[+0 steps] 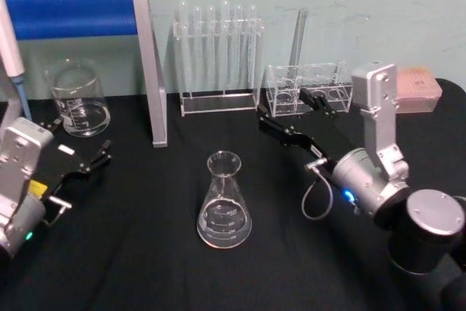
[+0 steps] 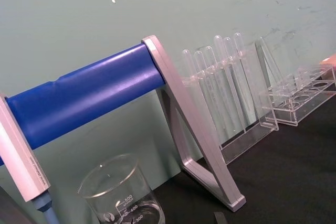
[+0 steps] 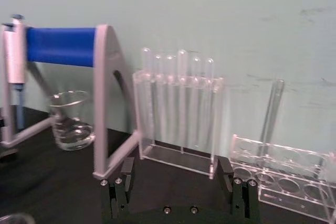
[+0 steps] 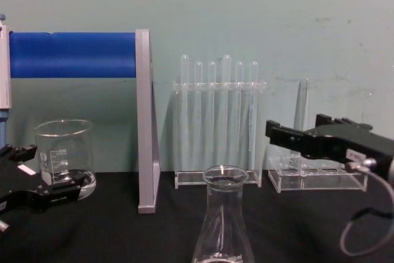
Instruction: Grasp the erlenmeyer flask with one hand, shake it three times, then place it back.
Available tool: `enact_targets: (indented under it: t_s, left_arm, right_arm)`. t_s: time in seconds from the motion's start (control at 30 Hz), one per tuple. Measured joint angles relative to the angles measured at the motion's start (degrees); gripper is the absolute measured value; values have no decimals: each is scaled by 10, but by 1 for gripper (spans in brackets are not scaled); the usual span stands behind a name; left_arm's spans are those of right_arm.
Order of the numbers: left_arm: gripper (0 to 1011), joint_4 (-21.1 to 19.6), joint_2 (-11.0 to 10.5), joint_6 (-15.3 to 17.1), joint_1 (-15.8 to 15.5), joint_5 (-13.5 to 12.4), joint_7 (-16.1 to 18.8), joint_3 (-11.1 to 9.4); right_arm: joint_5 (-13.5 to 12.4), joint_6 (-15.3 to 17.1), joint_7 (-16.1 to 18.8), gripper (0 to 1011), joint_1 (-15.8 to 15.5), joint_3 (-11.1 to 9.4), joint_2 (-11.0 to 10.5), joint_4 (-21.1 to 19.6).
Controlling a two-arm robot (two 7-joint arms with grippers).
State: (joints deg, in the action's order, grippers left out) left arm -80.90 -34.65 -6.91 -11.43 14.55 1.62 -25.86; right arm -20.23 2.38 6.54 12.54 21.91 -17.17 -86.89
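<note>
The erlenmeyer flask [image 1: 224, 202] stands upright on the black table, clear glass with white marks, free of both grippers. In the chest view the erlenmeyer flask [image 4: 225, 220] rises at bottom centre. My right gripper [image 1: 293, 116] hovers behind and to the right of it, above the table, open with nothing between its fingers. Its two black fingers [image 3: 124, 181] stand wide apart in the right wrist view, and the right gripper [image 4: 308, 130] comes in from the right in the chest view. My left gripper [image 1: 79, 142] rests open at the far left, near the beaker.
A glass beaker [image 1: 78, 98] stands back left, under a blue-barred stand [image 1: 149, 71] with a pipette. A rack of test tubes [image 1: 218, 56] and a low clear rack [image 1: 307, 87] line the back wall. A pink box [image 1: 419, 89] lies back right.
</note>
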Motion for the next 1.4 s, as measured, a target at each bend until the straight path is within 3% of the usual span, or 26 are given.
enact_targets:
  t_s: [0.23, 0.53, 0.83, 1.4]
  left_arm:
    - [1001, 0, 0, 0, 0, 0, 0, 0]
    - [1001, 0, 0, 0, 0, 0, 0, 0]
    - [1001, 0, 0, 0, 0, 0, 0, 0]
    - [1001, 0, 0, 0, 0, 0, 0, 0]
  right_arm:
    - [44, -16, -35, 1003, 14, 10, 33, 52]
    - [84, -23, -50, 1003, 16, 14, 45, 90]
    - [99, -21, -48, 1002, 9, 5, 51, 95]
    - [98, -19, -47, 1002, 9, 6, 50, 94]
